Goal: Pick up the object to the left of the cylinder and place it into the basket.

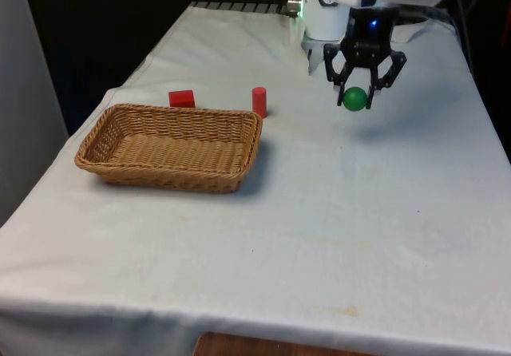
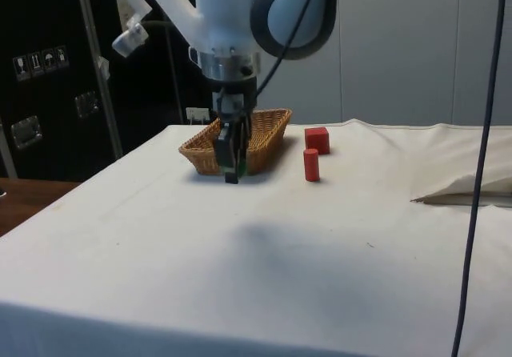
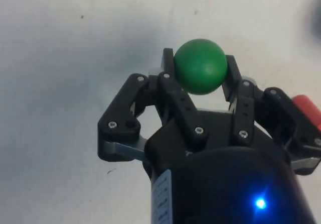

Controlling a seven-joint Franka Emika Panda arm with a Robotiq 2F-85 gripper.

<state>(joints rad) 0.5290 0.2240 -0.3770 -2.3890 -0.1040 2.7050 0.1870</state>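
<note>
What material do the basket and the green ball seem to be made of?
Basket: woven wicker or rattan, tan and matte; the interlaced strands and braided rim show plainly. Green ball, held in the hand: smooth, even colour with a soft sheen and no grain, so probably plastic or painted wood; the look does not settle which.

Tool (image 1: 356,90) grips green ball (image 1: 354,98) above cloth; basket (image 1: 172,147) at front view's left.
</note>
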